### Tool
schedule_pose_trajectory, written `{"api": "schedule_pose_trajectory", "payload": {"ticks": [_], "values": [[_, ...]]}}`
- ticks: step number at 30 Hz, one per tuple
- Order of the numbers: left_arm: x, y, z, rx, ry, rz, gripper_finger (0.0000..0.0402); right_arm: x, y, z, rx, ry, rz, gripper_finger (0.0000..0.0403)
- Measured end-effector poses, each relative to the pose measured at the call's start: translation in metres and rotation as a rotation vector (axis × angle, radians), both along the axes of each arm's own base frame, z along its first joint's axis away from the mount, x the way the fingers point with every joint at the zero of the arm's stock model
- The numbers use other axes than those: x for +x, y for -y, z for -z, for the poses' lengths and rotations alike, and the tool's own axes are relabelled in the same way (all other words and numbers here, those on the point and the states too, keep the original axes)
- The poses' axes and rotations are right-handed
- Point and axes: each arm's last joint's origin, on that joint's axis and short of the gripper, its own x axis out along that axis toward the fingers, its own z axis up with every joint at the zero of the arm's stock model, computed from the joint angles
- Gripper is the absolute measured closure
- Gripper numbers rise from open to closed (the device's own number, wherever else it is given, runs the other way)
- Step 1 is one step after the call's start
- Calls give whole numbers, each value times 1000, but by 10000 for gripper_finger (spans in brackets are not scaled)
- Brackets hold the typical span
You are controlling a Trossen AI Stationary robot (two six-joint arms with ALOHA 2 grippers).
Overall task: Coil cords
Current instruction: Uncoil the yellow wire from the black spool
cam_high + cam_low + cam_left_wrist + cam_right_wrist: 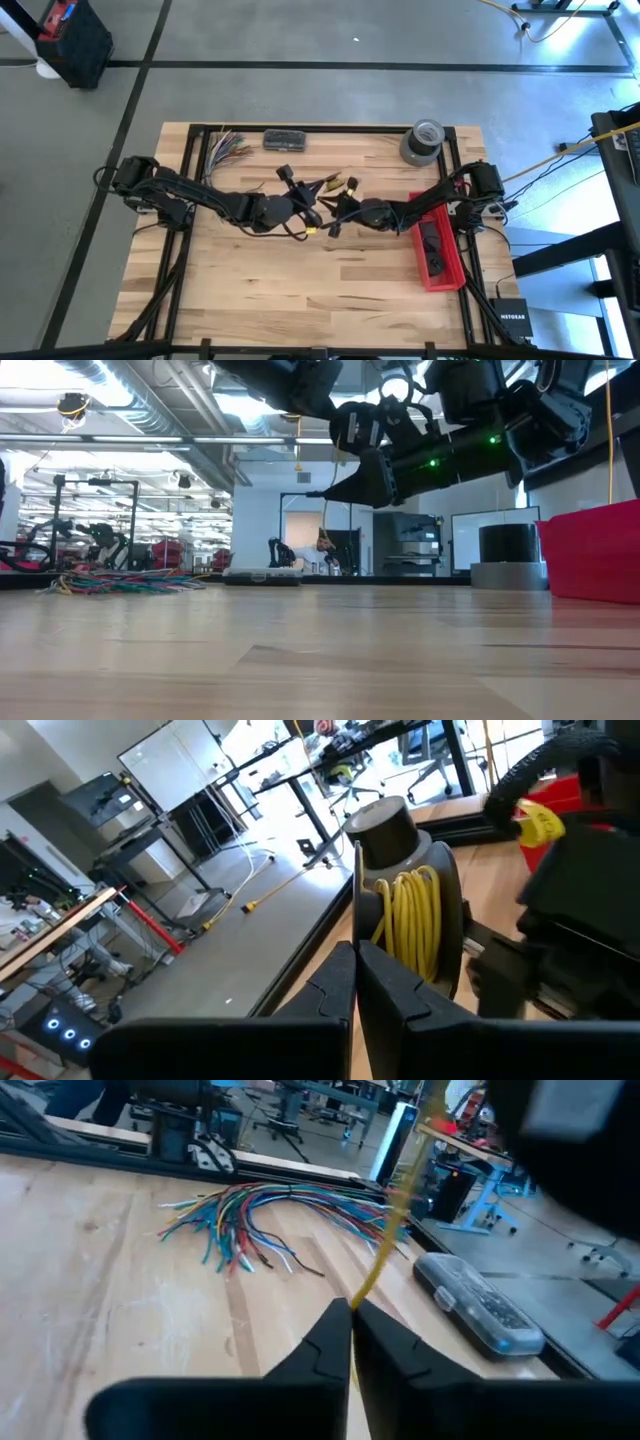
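Wood table [300,280] in open workshop. I see both arms meeting above table centre, raised off surface. Left gripper [355,982] closed, fingers pinching thin rim of dark spool; yellow coil [410,920] sits just ahead of its tips. Right gripper [350,1330] clamped on yellow cord [385,1250], which runs taut away from tips. Coloured wires [270,1220] lie beyond right gripper, grey case [478,1305] beside them.

A: The table [300,290] is pale wood in glued strips, smooth and matt, inside a black metal frame.

B: Beside the table's right edge, the red bin [447,270] looks like smooth plastic.

A: The yellow cord [410,915] looks slick and plastic-coated; both grippers' fingers [335,1345] are matt black.
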Motion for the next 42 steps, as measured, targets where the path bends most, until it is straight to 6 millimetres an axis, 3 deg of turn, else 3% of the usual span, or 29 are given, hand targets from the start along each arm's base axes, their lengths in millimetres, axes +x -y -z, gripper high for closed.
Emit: {"api": "schedule_pose_trajectory", "payload": {"ticks": [4,9,15,18,21,26,32,36,39,42], "values": [[-1,0,3,7,-31,-1,401,-3,-10,-15,-19,33,-43,397],[-2,-1,7,30,-96,-3,401,-17,-42,-52,-86,119,-86,398],[-3,3,7,38,-105,11,401,-55,-68,-103,-227,106,45,397],[-5,10,0,41,-75,34,401,-77,-71,-116,-260,18,126,400],[-11,19,-10,45,-38,64,401,-94,-70,-114,-221,-65,174,400],[-24,31,-30,38,30,113,401,-105,-67,-87,-89,-230,139,401],[-27,36,-43,54,110,131,401,-85,-73,-53,7,-339,15,401],[-24,24,-48,59,148,93,401,-63,-85,-37,22,-338,-194,401],[-22,13,-43,42,123,55,401,-50,-96,-41,-50,-332,-320,401],[-22,4,-32,0,75,20,401,-43,-107,-59,-125,-335,-356,401]]}}
